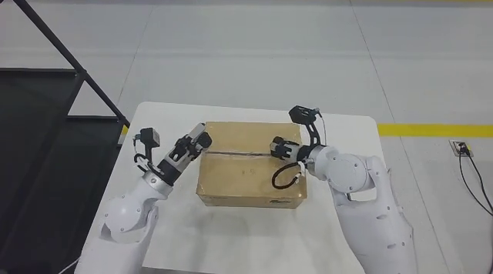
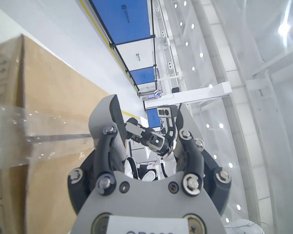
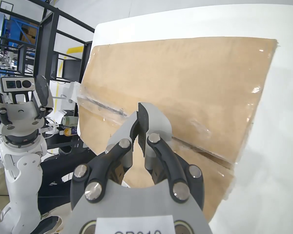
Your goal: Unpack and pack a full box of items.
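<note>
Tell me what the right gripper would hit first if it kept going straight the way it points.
Most likely the flat top of the brown cardboard box, near its clear-tape seam. The right gripper, shut, slants toward it; the gap is unclear.

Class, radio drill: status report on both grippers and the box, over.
Left gripper open, empty, at the box end. Right gripper shut, empty, over the box top. Box closed; clear tape over its seam in the way.

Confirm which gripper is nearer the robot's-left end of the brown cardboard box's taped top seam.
Left. The open left gripper sits at that edge of the brown cardboard box; the shut right gripper is above the taped seam, toward the box's opposite end.
</note>
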{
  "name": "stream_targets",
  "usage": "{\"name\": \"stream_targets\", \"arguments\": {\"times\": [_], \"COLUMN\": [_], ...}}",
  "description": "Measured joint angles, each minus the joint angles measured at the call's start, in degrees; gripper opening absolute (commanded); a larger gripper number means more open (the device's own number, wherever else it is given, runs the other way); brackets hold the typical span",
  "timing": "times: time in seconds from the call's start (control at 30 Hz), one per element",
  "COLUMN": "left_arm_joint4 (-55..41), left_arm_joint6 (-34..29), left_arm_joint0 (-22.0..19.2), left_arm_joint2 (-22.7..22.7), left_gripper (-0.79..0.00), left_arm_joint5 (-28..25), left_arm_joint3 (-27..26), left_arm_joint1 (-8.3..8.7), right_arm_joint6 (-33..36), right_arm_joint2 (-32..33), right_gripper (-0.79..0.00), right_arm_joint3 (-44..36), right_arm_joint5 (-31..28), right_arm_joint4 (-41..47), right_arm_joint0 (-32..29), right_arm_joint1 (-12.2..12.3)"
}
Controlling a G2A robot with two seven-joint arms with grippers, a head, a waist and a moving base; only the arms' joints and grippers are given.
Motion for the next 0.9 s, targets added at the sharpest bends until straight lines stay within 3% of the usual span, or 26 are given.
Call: {"name": "stream_targets", "arguments": {"times": [0.13, 0.33, 0.7, 0.9], "left_arm_joint4": [-1.45, -3.06, -2.63, -3.07], "left_arm_joint6": [0.07, -0.79, -1.78, -1.94], "left_arm_joint0": [2.35, 3.55, 2.37, 1.81], "left_arm_joint2": [-5.10, -8.70, -8.50, -8.32], "left_gripper": [-0.283, -0.280, -0.274, -0.271], "left_arm_joint5": [-0.27, -0.54, -0.42, -0.68], "left_arm_joint3": [0.06, 1.93, 4.06, 5.05], "left_arm_joint1": [0.65, 1.15, 1.42, 1.49], "right_arm_joint6": [1.03, 2.21, 2.49, -1.93], "right_arm_joint2": [-1.46, -1.03, 4.64, 3.47], "right_gripper": [-0.785, -0.785, -0.785, -0.785], "right_arm_joint3": [4.85, 10.08, 3.77, 1.08], "right_arm_joint5": [-0.22, -2.29, -1.33, -4.80], "right_arm_joint4": [1.33, 3.68, 5.23, 8.52], "right_arm_joint0": [2.98, 4.55, -1.97, -3.10], "right_arm_joint1": [-0.04, 0.42, 2.39, 2.51]}}
